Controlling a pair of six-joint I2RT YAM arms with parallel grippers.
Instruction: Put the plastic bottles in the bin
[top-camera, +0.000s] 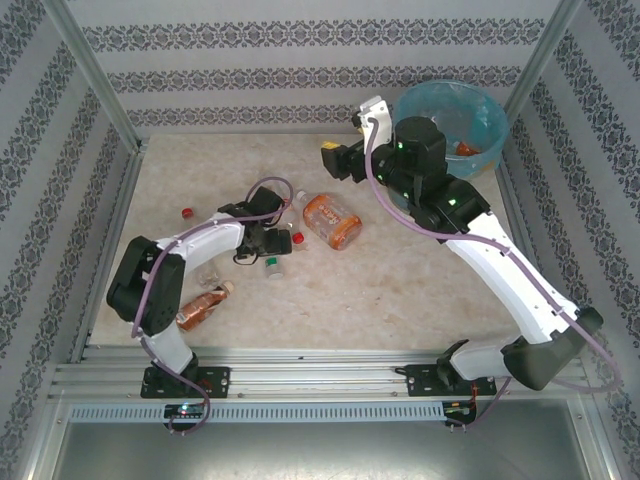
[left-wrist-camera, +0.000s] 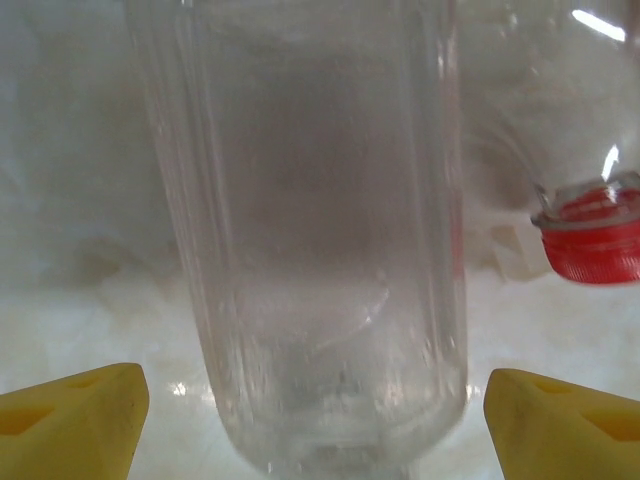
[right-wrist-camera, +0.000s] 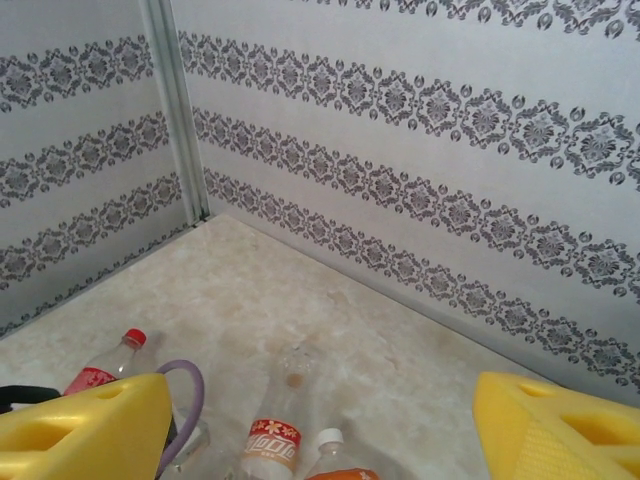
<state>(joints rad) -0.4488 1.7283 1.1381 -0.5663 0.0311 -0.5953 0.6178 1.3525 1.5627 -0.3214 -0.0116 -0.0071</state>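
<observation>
A clear bottle (left-wrist-camera: 310, 250) sits between the fingers of the left gripper (left-wrist-camera: 315, 390), which are spread wide and touch it on neither side, well left of the bin (top-camera: 497, 150). A red-capped bottle (left-wrist-camera: 590, 235) lies just beside it. The orange bottle (top-camera: 332, 220) lies nearer the bin. The right gripper (top-camera: 338, 160) hangs open and empty just left of the bin. The risk as I see it: the slick, thin bottle could squirt out or buckle when squeezed and knock its neighbour away.

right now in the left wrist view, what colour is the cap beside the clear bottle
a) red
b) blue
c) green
a: the cap to the right of the clear bottle is plainly red.
</observation>
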